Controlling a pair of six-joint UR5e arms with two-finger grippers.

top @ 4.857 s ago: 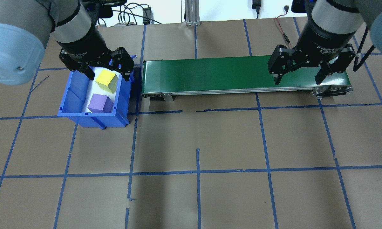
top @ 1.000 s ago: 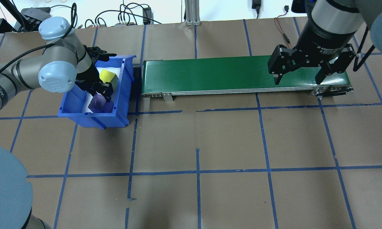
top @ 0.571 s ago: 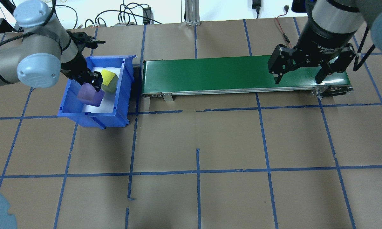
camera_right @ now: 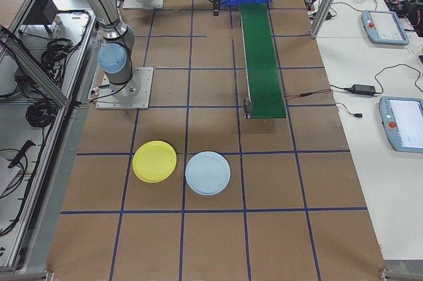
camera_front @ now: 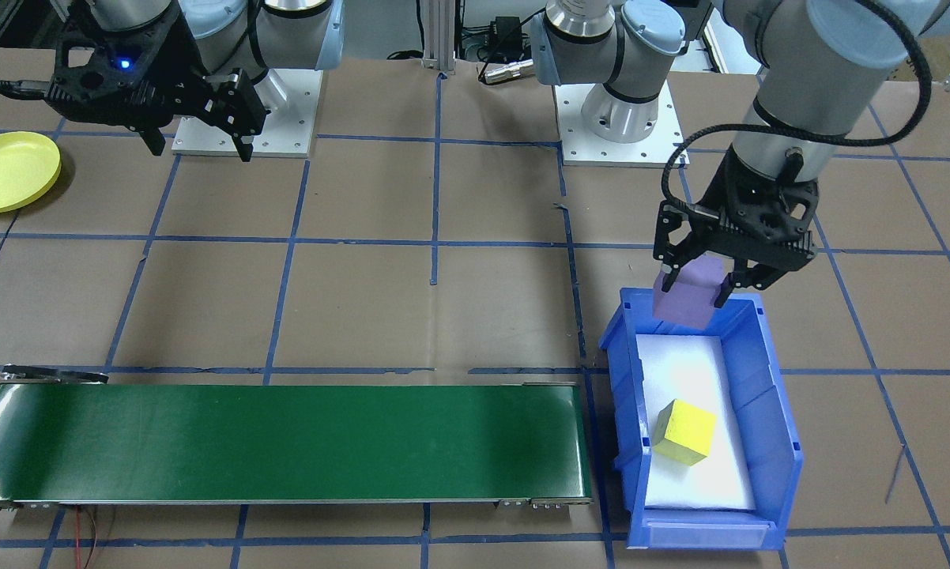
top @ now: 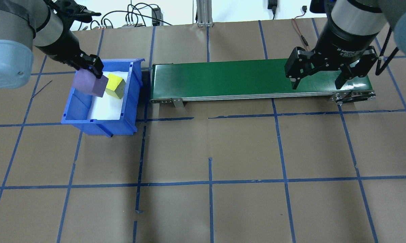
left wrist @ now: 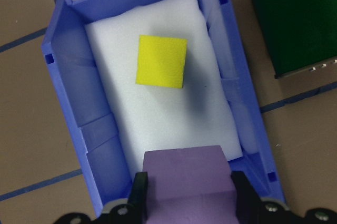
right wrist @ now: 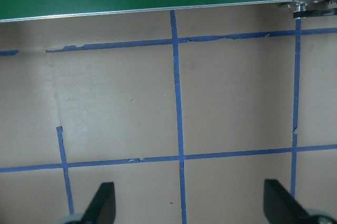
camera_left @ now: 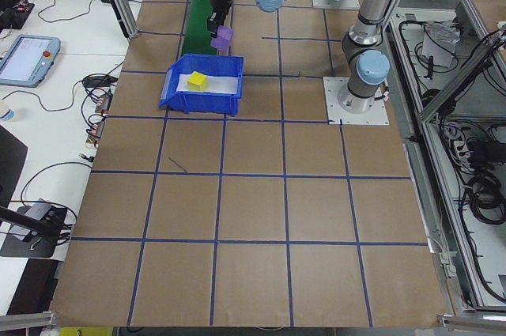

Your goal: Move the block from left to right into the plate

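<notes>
A purple block [camera_front: 684,296] hangs above the near-robot end of the blue bin [camera_front: 775,427], with my left gripper [camera_front: 692,291] shut on it. The left wrist view shows this block [left wrist: 187,179] between the two black fingers [left wrist: 139,192]. A yellow block [top: 115,86] lies on the white foam inside the bin. Over bare table on my side of the green conveyor [top: 223,79] my right gripper [top: 317,86] stands open and holds nothing. A yellow plate [camera_right: 154,161] and a light blue plate [camera_right: 207,172] lie on the table on the robot's right side.
The conveyor runs from beside the bin [top: 98,123] toward my right arm. Brown paper with blue tape lines covers the table. Cables and devices lie along the table's far edge behind the conveyor.
My left gripper went down into the bin, shut on the purple block and lifted it up out of the bin. The yellow block stayed put. The right arm has not moved.
</notes>
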